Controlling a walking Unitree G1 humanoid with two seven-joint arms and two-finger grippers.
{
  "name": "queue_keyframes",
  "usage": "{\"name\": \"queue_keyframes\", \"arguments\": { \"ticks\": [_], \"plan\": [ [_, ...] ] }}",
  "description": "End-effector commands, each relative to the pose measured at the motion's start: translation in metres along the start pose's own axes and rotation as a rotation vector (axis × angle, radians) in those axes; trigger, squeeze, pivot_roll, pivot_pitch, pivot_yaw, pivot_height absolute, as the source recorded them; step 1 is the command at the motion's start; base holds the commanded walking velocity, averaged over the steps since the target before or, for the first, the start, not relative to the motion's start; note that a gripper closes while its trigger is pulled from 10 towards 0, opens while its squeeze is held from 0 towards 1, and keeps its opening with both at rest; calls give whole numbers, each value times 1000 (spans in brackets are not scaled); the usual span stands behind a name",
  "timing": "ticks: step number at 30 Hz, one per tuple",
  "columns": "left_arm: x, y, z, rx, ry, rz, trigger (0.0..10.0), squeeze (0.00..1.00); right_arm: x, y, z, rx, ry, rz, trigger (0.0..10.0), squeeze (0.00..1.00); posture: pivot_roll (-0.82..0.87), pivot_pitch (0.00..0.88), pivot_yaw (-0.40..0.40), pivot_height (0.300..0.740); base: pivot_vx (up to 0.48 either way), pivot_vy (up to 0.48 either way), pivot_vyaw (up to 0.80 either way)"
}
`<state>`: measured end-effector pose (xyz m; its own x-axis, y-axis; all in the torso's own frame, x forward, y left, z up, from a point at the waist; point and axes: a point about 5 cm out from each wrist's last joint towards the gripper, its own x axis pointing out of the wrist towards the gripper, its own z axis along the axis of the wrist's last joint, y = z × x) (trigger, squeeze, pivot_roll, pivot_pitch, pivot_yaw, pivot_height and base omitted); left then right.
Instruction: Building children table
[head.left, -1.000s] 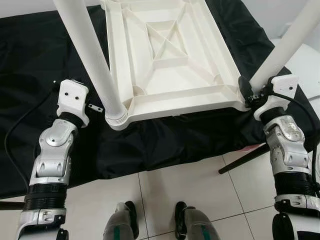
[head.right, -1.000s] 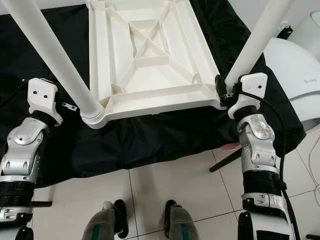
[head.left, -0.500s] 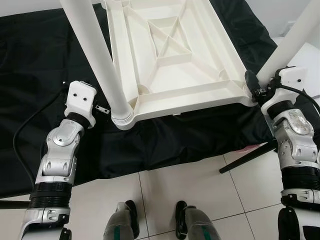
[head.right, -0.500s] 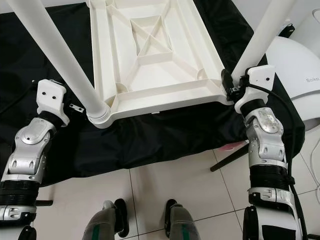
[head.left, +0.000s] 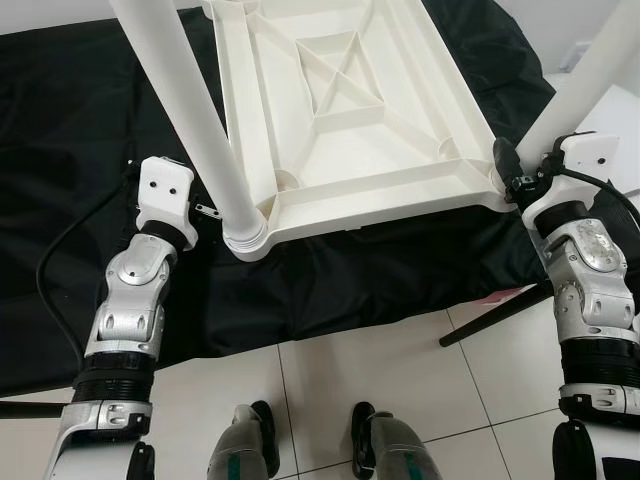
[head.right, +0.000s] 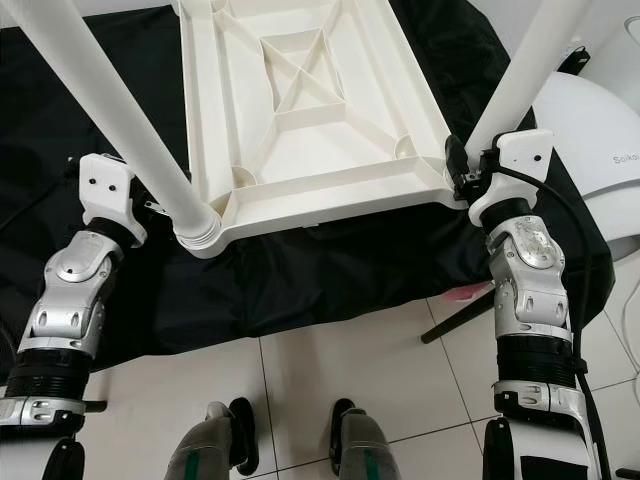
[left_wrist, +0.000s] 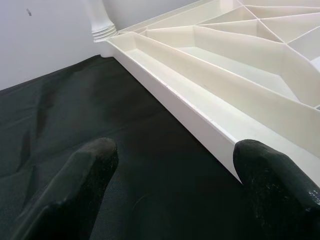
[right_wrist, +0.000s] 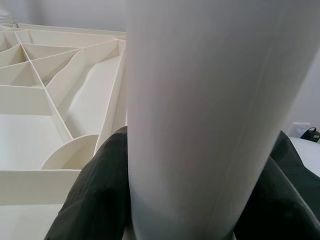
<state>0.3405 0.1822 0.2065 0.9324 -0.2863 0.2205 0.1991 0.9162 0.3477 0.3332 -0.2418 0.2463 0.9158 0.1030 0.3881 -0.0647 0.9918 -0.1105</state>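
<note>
Wrist views: right gripper (right_wrist: 180, 200) clamped around white table leg (right_wrist: 200, 100) | upturned tabletop (head.left: 340, 110) on black cloth (head.left: 70, 120) (ribs up) | left gripper (left_wrist: 175, 170) fingers apart, beside tabletop edge, over cloth.

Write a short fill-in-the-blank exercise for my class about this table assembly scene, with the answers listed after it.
1. The white tabletop lies upside down on a ______ cloth.
2. The right tool is closed around a table ______.
3. The left tool is ______, its fingers over the cloth beside the tabletop's edge.
4. The floor under the robot is covered in pale ______.

Answers: black; leg; open; tiles
</note>
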Motion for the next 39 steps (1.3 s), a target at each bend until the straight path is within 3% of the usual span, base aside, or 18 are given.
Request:
{"name": "queue_keyframes", "arguments": {
  "ticks": [1, 4, 8, 9, 15, 21, 29, 35, 36, 39],
  "plan": [
    [4, -16, -5, -6, 12, -61, 10000, 0, 5, 2, 29, -9, -122, 25, 10000, 0, -125, 295, 13, 740, 0, 0, 0],
    [11, -16, -4, -53, -12, -39, 10000, 0, 9, 3, 39, -13, -145, 42, 10000, 0, -135, 294, 8, 740, 0, 0, 0],
    [11, -9, -4, -89, -29, 3, 10000, 0, 8, 3, 37, -16, -139, 43, 10000, 0, -139, 294, 6, 740, 0, 0, 0],
    [11, -6, -4, -136, -52, 6, 10000, 0, 7, 3, 34, -18, -132, 40, 10000, 0, -135, 295, 3, 740, 0, 0, 0],
    [13, -12, 2, -215, -109, -23, 10000, 0, 7, 3, 35, -17, -129, 45, 10000, 0, -135, 294, 2, 740, 0, 0, 0],
    [14, -14, 2, -235, -125, -27, 10000, 0, 9, 3, 39, -24, -136, 59, 10000, 0, -141, 294, 1, 740, 0, 0, 0],
    [20, -2, 10, -304, -183, 46, 10000, 0, 18, -2, 56, -55, -170, 84, 10000, 0, -157, 284, -16, 740, 0, 0, 0],
    [25, -30, 11, -345, -192, -8, 10000, 0, 28, 0, 78, -84, -231, 122, 10000, 0, -176, 275, -33, 740, 0, 0, 0],
    [24, -43, 9, -359, -188, -26, 10000, 0, 32, 2, 90, -97, -259, 149, 10000, 0, -181, 274, -41, 740, 0, 0, 0],
    [25, -47, 9, -367, -189, -32, 10000, 0, 34, 3, 96, -105, -271, 165, 10000, 0, -184, 273, -47, 740, 0, 0, 0]
  ]
}}
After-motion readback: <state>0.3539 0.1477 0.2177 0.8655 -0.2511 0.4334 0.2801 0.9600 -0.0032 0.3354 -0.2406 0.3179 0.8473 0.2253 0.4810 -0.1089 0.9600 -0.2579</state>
